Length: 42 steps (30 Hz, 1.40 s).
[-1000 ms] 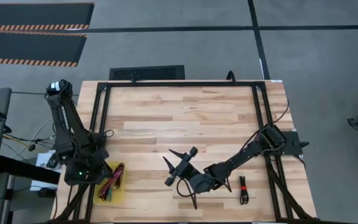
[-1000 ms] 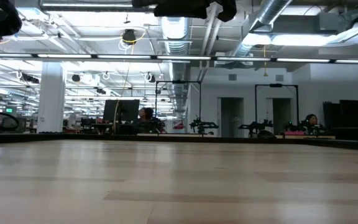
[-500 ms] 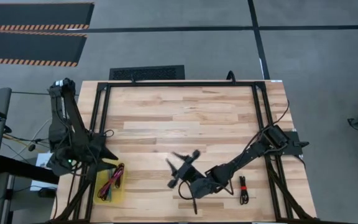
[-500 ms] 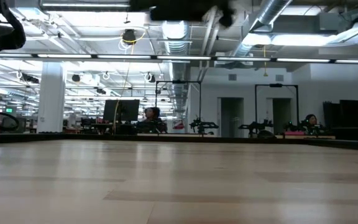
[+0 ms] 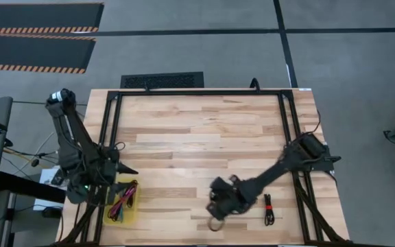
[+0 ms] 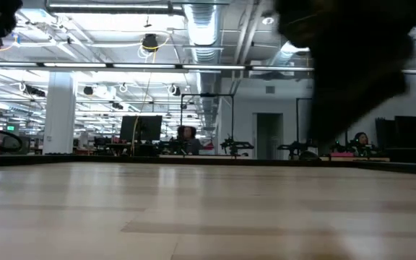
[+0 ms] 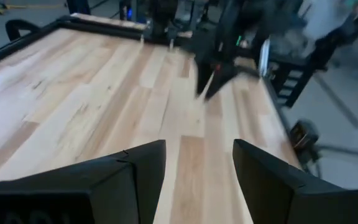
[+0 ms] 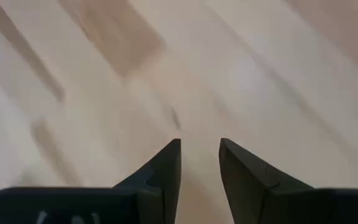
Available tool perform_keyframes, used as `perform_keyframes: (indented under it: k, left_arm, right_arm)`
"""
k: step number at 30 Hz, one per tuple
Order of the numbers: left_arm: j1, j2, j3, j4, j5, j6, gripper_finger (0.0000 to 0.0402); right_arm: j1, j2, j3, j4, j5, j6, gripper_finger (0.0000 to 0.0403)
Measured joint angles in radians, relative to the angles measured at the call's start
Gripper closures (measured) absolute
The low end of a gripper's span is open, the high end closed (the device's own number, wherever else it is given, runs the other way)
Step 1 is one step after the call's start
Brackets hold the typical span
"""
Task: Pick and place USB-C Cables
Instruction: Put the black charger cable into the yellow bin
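Left gripper [image 5: 118,169] sits at the lower left of the high view, just above a yellow tray [image 5: 140,206], its fingers [image 7: 143,163] spread with nothing between them. Inside the tray lie the collected USB-C cables [image 5: 123,200], a tangle of magenta, black and red strands. Bare wooden table [image 5: 197,130] fills the middle of the frame. Lower centre, the right gripper [image 5: 219,203] points down at the boards with its fingers [image 8: 166,163] slightly parted and empty. Just right of it, near the lower right of the table, one black cable with a red tie [image 5: 269,208] lies flat on the wood, apart from the gripper and beside the black frame rail [image 5: 295,180].
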Motion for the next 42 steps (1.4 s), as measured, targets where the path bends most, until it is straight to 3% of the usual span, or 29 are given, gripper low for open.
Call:
perform_keyframes:
  k: [6,12,19,28,34,42]
  left_arm:
    - [0.086,0.108,0.0,0.072,0.073,0.085,0.0229]
    - [0.168,0.231,-0.001,0.301,0.171,0.303,0.0229]
    - [0.264,0.326,-0.001,0.488,0.291,0.515,0.0229]
    - [0.365,0.349,-0.089,0.557,0.384,0.497,0.0229]
    - [0.378,0.348,-0.134,0.633,0.399,0.507,0.0229]
    - [0.378,0.348,-0.135,0.682,0.395,0.54,0.0228]
  right_arm:
    - [0.142,-0.13,0.001,-0.413,-0.092,0.38,0.026]
    - [0.255,-0.154,0.0,-0.66,-0.276,0.623,0.021]
    - [0.296,-0.102,-0.009,-0.754,-0.452,0.737,0.016]
    - [0.298,-0.108,-0.186,-0.522,-0.467,0.736,0.0164]
    - [0.286,-0.114,-0.26,-0.361,-0.46,0.736,0.0213]
    - [0.279,-0.113,-0.27,-0.335,-0.386,0.732,0.0372]
